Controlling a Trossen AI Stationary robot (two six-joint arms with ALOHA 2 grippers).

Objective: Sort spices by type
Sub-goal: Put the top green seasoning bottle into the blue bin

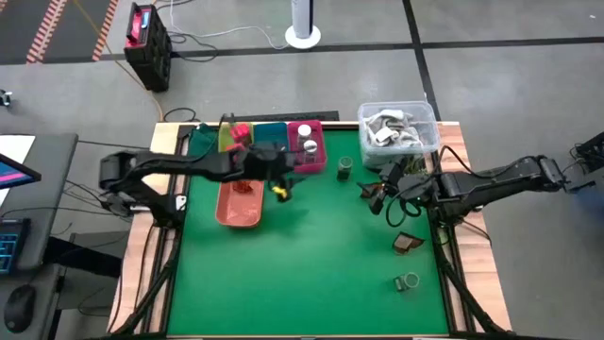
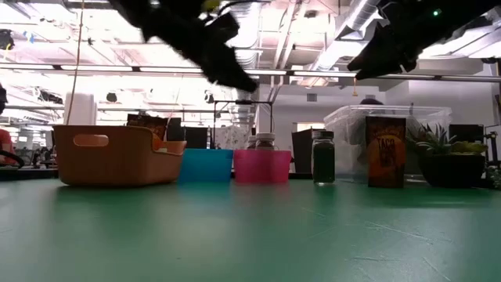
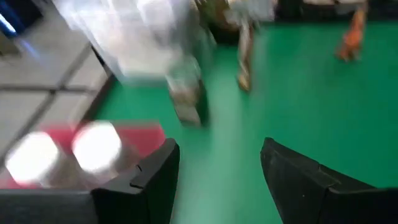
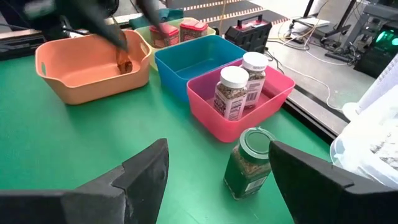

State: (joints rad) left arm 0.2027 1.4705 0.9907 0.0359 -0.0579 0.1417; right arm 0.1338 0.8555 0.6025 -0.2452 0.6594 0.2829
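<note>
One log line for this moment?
left claw: open, empty, by magenta tray | right claw: open, empty, near dark green jar | two white-capped jars in magenta tray

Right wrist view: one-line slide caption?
Right claw open above a green-capped jar beside the magenta tray holding two white-capped jars; teal tray empty.
</note>
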